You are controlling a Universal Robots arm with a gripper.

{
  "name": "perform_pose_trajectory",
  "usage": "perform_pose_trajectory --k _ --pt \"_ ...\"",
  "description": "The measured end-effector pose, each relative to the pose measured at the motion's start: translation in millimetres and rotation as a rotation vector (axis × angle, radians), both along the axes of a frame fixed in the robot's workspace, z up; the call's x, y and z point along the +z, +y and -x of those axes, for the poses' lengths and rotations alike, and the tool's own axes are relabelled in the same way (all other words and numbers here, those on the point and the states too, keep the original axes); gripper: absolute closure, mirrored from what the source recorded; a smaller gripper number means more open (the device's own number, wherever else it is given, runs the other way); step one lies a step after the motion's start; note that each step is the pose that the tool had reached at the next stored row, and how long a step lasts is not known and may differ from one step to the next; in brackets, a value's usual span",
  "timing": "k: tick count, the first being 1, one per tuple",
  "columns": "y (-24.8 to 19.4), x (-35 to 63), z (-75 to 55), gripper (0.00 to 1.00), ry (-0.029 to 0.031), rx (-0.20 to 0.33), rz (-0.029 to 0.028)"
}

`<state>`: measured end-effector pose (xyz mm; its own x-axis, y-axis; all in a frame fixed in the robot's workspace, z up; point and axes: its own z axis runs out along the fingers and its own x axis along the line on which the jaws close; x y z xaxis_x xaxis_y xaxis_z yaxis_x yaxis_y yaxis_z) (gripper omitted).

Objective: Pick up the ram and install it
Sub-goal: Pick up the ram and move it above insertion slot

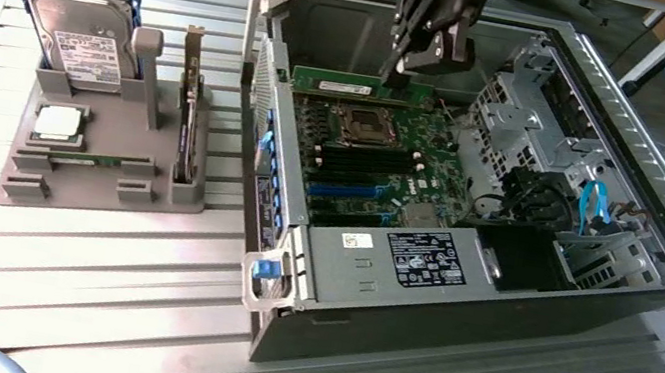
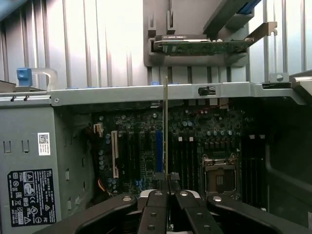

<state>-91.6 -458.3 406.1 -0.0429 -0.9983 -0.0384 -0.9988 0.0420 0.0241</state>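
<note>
In the exterior view, the ram (image 1: pixel 350 81) is gripped at its right end by the clenched gripper (image 1: pixel 412 76). It is held level above the far edge of the motherboard (image 1: pixel 372 158) inside the open computer case (image 1: pixel 345 32). On the table (image 1: pixel 46 281), at the exterior view's left, a grey holder (image 1: pixel 91 177) is seen with a hard drive (image 1: pixel 80 43) and a processor chip (image 1: pixel 56 122).

In the wrist view, the ram (image 2: pixel 165 122) is seen edge-on, pinched between the fingers (image 2: pixel 157 204) above the motherboard (image 2: pixel 136 151). Whether it touches a slot cannot be told.
</note>
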Motion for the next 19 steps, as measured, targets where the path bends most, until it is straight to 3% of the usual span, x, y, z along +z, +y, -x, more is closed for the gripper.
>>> perform_pose_trajectory --k 19 --pt "0.0 0.0 -36.2 0.88 0.0001 0.000 0.0000"
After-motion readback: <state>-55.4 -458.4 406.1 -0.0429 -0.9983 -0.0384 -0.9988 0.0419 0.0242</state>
